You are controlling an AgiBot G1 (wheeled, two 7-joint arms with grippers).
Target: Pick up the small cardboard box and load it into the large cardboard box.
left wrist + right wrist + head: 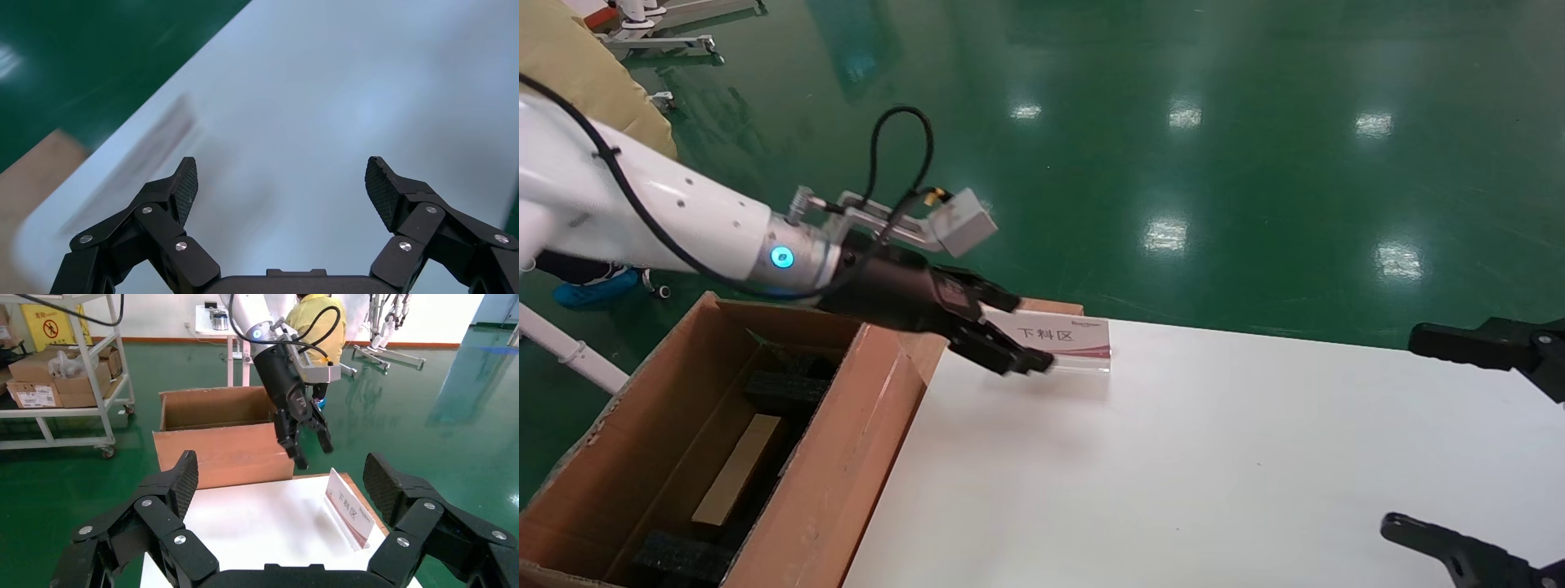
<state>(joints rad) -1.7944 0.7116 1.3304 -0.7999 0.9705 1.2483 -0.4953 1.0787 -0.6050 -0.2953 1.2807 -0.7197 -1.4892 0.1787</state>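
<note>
Brown large cardboard box [846, 425], lower left, cut off by the frame.
Small cardboard box [738, 467] lies half-hidden inside; left gripper [1009, 333] spread empty, right gripper [278, 490] likewise.

large cardboard box [764, 441] sitting at bench's [1214, 457] left edge, small cardboard box [738, 467] lying inside btwn foam blocks [784, 390], sign stand [1062, 341] standing on bench's far-left corner, left hand [1009, 333] hovering just beside sign, right hand [1483, 445] waiting at bench's right edge

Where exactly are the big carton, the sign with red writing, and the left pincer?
large cardboard box [842, 469], head view, on its near wall.
sign [1068, 336], head view, on its printed face.
left pincer [1008, 333], head view, between its open fingertips.
</note>
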